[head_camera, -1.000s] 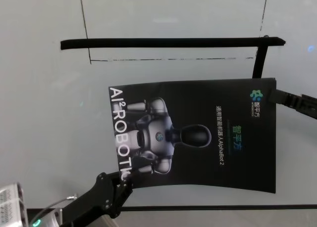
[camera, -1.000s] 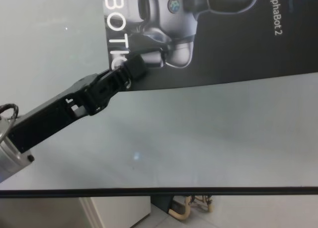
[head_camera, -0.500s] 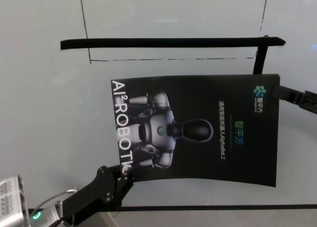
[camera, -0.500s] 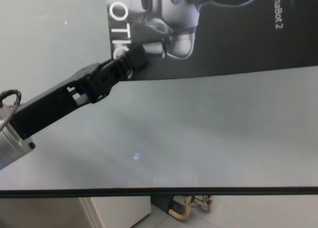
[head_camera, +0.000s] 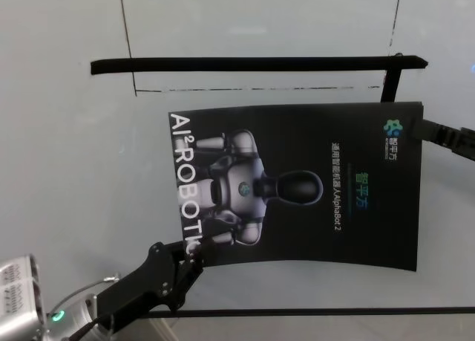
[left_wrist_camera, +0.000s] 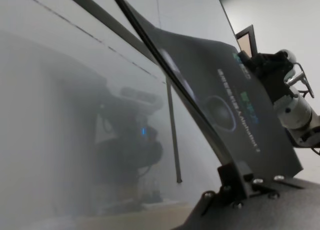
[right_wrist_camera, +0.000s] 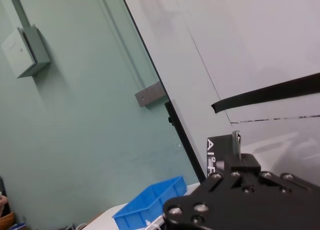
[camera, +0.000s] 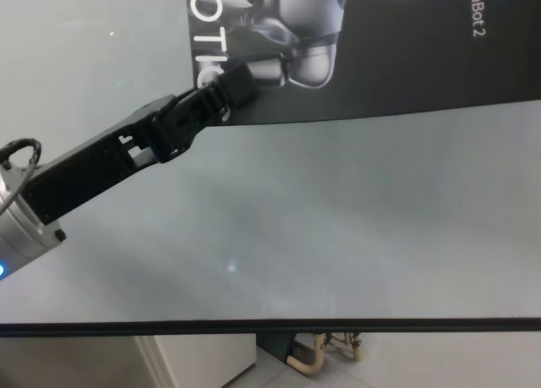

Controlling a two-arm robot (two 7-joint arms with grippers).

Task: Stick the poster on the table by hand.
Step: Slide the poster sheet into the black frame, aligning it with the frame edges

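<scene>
Pale table (head_camera: 67, 170) lies under the poster (head_camera: 312, 192); left gripper (head_camera: 190, 256) pinches its near corner, right gripper (head_camera: 430, 131) pinches the far one; still curved, not pressed flat yet

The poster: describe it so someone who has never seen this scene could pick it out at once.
Start from the wide pale grey-white glossy table with black tape strips at its far side. Just nearer than the tape is the large black rectangular poster, pinched by the left black hand at its near left corner and by the right black hand at its far right corner. It alone bears a silver-grey robot and white lettering.
</scene>
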